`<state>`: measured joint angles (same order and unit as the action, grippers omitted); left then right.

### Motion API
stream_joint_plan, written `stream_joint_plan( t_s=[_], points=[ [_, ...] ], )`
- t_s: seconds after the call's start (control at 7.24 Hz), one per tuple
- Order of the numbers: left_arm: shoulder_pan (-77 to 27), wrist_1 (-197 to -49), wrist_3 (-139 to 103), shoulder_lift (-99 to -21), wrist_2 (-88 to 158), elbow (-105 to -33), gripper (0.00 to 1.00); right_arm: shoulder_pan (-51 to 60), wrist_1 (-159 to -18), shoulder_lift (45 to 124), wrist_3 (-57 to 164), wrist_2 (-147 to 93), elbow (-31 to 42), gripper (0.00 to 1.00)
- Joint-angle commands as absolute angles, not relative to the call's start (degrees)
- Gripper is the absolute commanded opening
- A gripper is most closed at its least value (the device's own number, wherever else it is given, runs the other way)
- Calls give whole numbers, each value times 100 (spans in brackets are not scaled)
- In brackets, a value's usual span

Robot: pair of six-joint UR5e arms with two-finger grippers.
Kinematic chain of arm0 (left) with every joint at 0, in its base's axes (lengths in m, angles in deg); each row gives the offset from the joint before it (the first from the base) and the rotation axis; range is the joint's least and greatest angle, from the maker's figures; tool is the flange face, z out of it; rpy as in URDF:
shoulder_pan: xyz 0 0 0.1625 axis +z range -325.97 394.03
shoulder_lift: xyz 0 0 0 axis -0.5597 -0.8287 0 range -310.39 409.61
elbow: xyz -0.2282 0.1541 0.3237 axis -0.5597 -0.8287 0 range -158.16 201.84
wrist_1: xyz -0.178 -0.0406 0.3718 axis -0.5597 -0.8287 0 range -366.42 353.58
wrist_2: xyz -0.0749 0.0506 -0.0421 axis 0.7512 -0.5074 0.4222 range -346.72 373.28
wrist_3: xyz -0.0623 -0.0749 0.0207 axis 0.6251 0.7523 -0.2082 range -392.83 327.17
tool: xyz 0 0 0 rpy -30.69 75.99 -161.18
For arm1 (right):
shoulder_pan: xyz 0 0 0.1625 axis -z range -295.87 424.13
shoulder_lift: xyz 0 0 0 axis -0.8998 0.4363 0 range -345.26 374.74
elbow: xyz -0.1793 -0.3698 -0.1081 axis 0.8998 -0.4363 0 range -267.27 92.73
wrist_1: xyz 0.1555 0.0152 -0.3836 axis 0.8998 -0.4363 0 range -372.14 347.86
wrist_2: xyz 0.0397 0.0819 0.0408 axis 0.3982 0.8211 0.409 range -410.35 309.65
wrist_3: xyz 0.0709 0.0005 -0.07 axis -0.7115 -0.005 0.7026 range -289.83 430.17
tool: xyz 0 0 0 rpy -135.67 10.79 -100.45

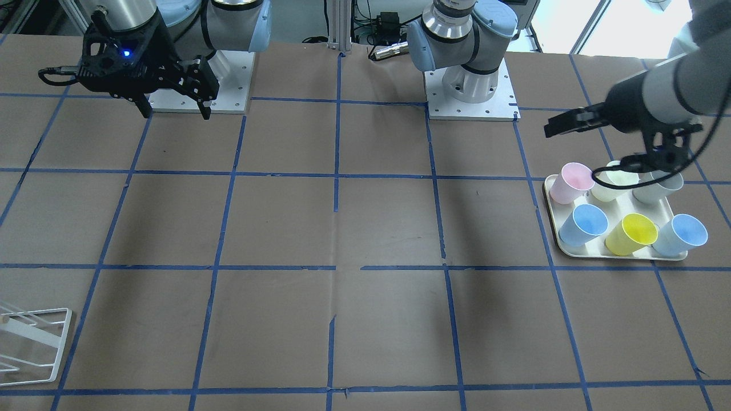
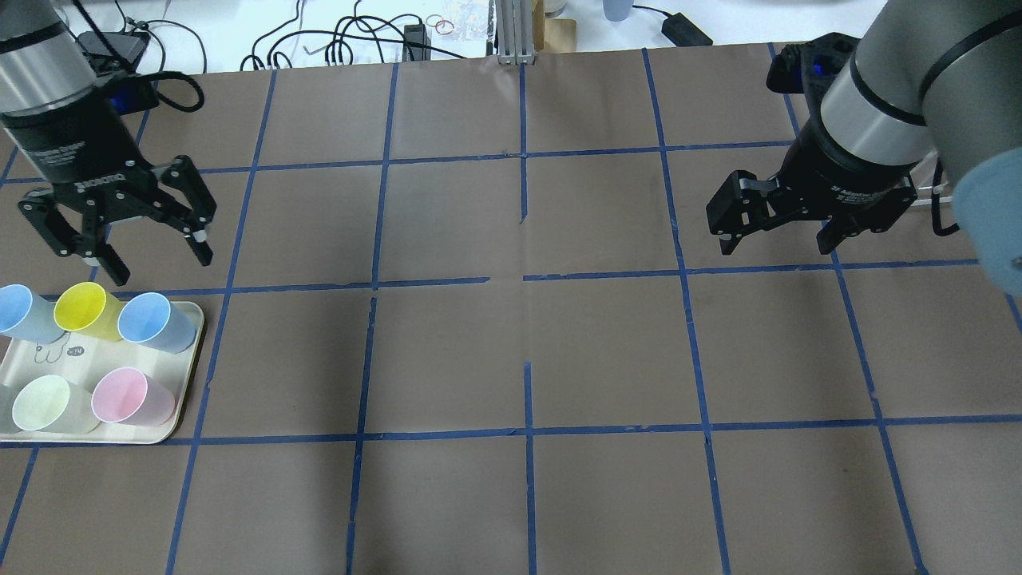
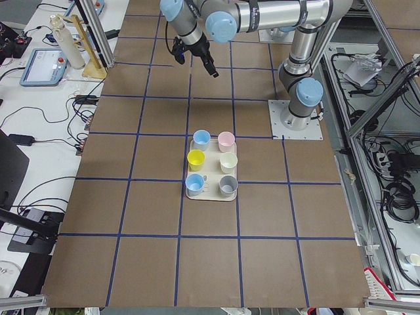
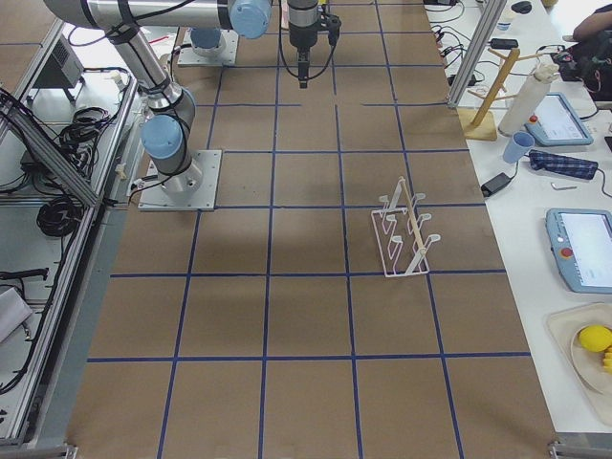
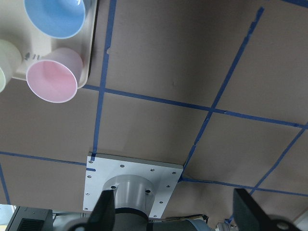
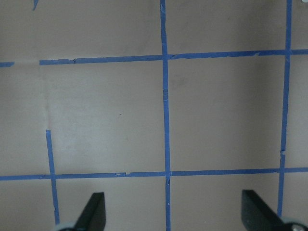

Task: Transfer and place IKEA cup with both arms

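The IKEA cup [image 2: 16,309], very pale icy blue, stands upright at the far left corner of a cream tray [image 2: 180,399], next to a yellow cup [image 2: 82,307]. It also shows in the front view [image 1: 683,234]. My left gripper [image 2: 160,267] hangs open and empty above the table just beyond the tray; in the front view [image 1: 557,125] it is up and left of the cups. My right gripper [image 2: 774,241] is open and empty over bare table on the other side, also seen in the front view [image 1: 176,113]. The wrist views show both pairs of fingers spread with nothing between them.
The tray also holds a deeper blue cup [image 2: 152,321], a pink cup [image 2: 128,397], a pale green cup [image 2: 46,403] and a grey cup [image 1: 657,191]. A white wire rack [image 1: 31,342] stands near the table's far edge on my right side.
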<state>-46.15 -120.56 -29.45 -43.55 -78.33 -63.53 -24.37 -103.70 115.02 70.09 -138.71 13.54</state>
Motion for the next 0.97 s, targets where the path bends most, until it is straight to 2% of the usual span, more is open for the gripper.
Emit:
stream_joint_plan(
  t_s=[0.0, 0.14, 0.28, 0.41, 0.69, 0.83],
  points=[
    [-5392, -10582, -2633, -3691, -7822, -7225, 91, -2438, -10363, 11502, 6991, -13877, 1354, 100],
    [-5481, -9242, -2667, -3583, -7813, -7629, 100, -2438, -10372, 11502, 6982, -13886, 1354, 100],
    [-5630, -8690, -2616, -3608, -7795, -7825, 100, -2438, -10372, 11493, 6982, -13869, 1354, 100],
    [-5841, -8632, -2633, -3670, -7795, -7722, 100, -2438, -10372, 11493, 6982, -13895, 1354, 100],
    [-5834, -8954, -3270, -3819, -7813, -7004, 100, -2438, -10381, 11493, 6982, -13895, 1354, 100],
    [-5782, -9009, -3370, -3854, -7830, -6966, 100, -2438, -10381, 11493, 6982, -13912, 1354, 100]
  ],
)
